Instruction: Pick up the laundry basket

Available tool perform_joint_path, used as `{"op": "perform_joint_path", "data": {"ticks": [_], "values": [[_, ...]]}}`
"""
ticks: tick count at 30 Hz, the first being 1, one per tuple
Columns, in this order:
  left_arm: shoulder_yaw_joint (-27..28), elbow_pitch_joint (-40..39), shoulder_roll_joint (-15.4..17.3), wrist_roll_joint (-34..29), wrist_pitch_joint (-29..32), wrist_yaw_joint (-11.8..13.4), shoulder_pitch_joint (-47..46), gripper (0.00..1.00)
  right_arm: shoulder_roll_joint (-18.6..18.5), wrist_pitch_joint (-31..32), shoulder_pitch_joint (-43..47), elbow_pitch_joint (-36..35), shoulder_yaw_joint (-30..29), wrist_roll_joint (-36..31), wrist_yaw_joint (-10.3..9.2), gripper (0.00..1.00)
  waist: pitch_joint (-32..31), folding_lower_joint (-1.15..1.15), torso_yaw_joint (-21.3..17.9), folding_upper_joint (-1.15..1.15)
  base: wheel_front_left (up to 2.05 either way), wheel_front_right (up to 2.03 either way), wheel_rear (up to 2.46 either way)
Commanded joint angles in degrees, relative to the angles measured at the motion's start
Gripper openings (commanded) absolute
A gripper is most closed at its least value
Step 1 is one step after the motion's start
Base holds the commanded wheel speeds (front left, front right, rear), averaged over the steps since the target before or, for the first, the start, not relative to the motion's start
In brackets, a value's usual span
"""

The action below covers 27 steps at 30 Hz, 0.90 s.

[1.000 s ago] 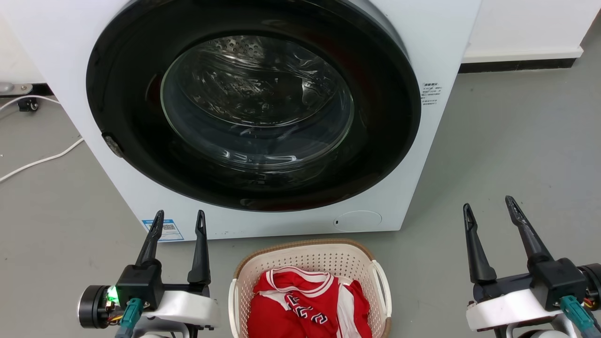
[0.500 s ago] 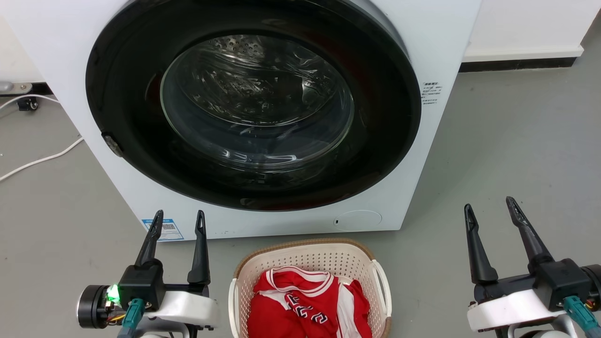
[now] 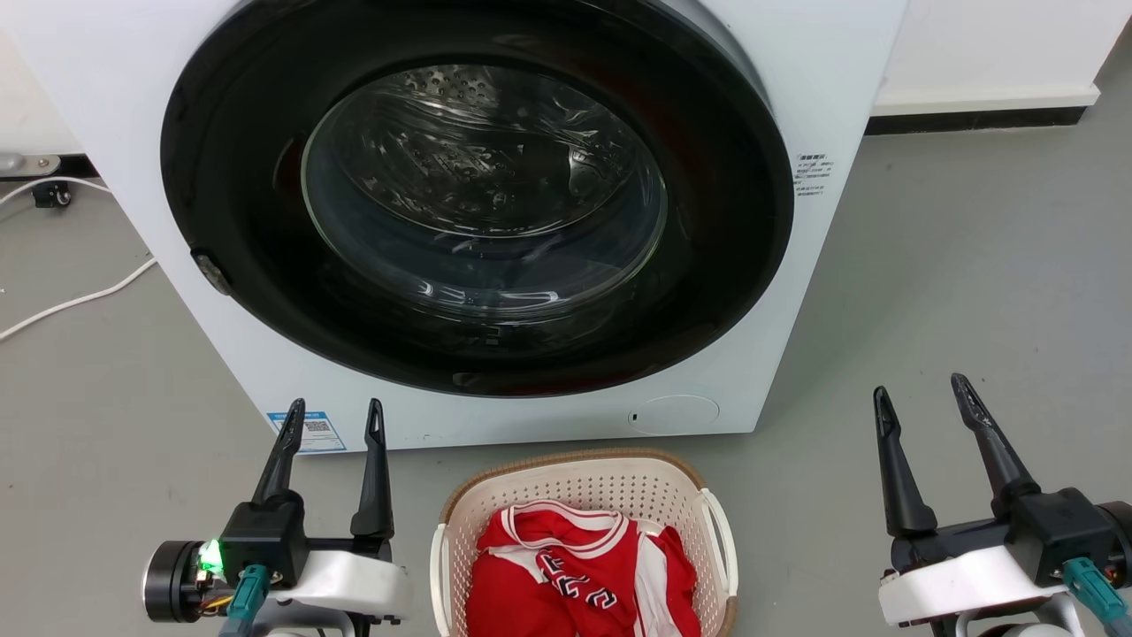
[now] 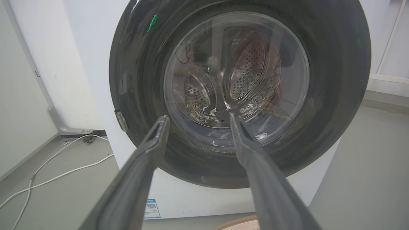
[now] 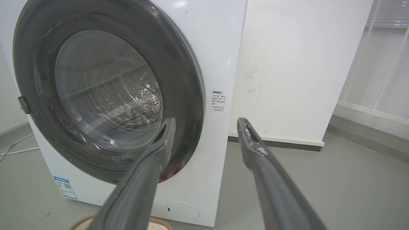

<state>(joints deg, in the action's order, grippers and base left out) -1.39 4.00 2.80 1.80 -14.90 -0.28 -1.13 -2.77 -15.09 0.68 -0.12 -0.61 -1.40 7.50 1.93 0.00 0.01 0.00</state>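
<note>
The laundry basket (image 3: 584, 485), cream-white and perforated with a brown woven rim, sits on the floor at the bottom centre of the head view, just in front of the washing machine. Red and white clothing (image 3: 579, 575) fills it. A sliver of its brown rim (image 4: 241, 223) shows at the bottom of the left wrist view, and the rim (image 5: 83, 220) also peeks into the right wrist view. My left gripper (image 3: 334, 409) stands open to the basket's left, fingers empty. Out to the basket's right, my right gripper (image 3: 920, 389) is open and empty too.
A white front-loading washing machine (image 3: 796, 106) with a large dark round door (image 3: 478, 195), shut, stands directly behind the basket. A white cable (image 3: 71, 305) trails over the grey floor at the left. A white wall with a dark skirting (image 3: 973, 119) runs at the back right.
Both grippers have sunk very slightly in the head view. The basket and the washing machine have not moved.
</note>
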Motion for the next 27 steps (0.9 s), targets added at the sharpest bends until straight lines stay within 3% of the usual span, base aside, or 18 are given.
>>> {"op": "perform_joint_path", "data": {"ticks": [1, 13, 27], "values": [[0.16, -0.01, 0.15, 0.37, -0.46, -0.02, 0.72, 1.00, -0.19, -0.12, 0.63, 0.08, 0.00, 0.39, -0.02, 1.00, 0.06, 0.00, -0.03, 0.00, 0.00, 0.00, 0.00], [0.36, 10.20, 0.14, 3.70, -0.32, -1.68, -3.70, 1.00, -0.17, -0.11, -3.52, 7.44, 3.10, -1.10, -0.02, 1.00, 4.91, 0.00, -0.58, 0.00, 0.00, 0.00, 0.00], [-0.67, 27.44, 0.14, 5.72, -0.32, -3.67, -14.30, 1.00, -0.16, -0.12, -13.07, 22.22, 5.18, -3.72, -0.03, 1.00, 16.52, 0.00, -0.31, 0.00, 0.00, 0.00, 0.00]]}}
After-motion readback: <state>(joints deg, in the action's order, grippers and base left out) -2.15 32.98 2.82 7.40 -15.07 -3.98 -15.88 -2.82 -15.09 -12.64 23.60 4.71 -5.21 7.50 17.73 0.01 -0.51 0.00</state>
